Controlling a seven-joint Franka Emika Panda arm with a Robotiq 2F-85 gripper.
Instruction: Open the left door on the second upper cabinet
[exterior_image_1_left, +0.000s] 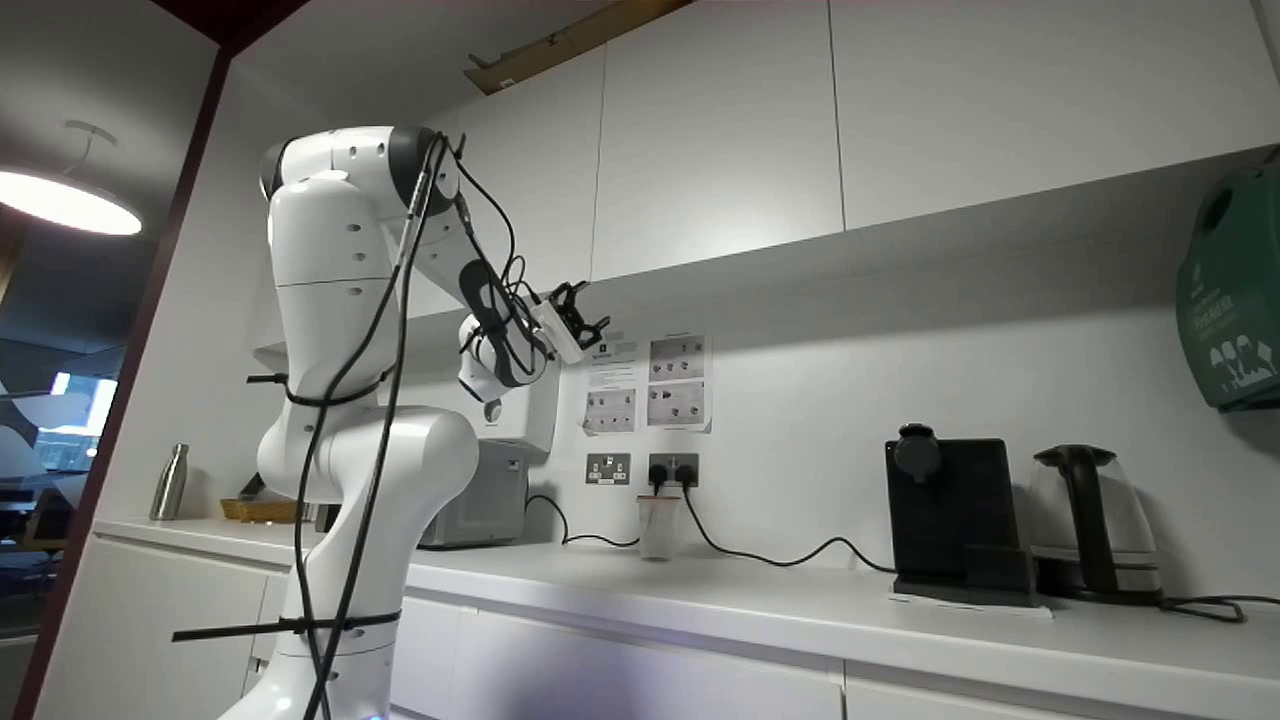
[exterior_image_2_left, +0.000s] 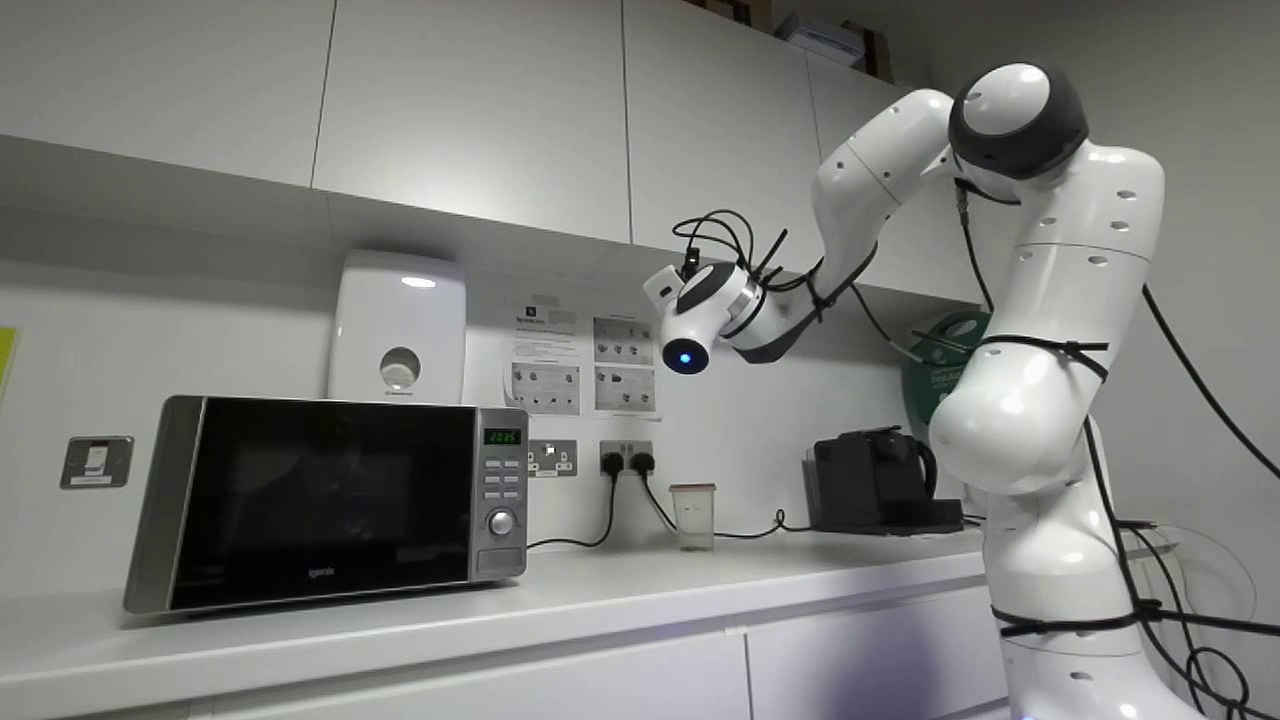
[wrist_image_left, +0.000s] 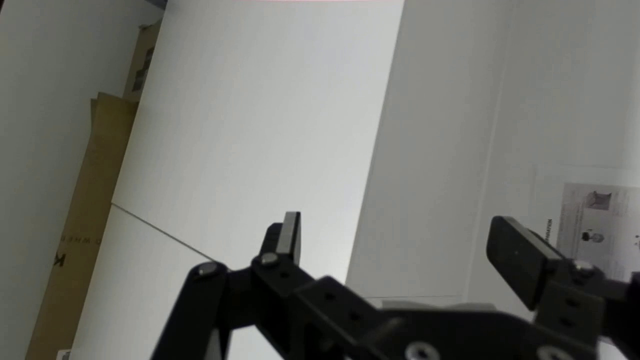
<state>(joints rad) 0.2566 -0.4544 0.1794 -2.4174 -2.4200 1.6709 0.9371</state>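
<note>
White, handleless and flush, the presumed left door (exterior_image_2_left: 475, 110) lies high over the back edge of the counter (exterior_image_2_left: 620, 585), upward and leftward of the hand (wrist_image_left: 395, 227), whose empty jaws stand well apart.

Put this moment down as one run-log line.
Robotiq gripper: open, empty | handleless white upper cabinet doors: all visible ones shut | task: not yet done

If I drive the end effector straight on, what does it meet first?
Likely the upper cabinet, near its lower front edge; depth, and so the exact contact spot, is unclear.
</note>
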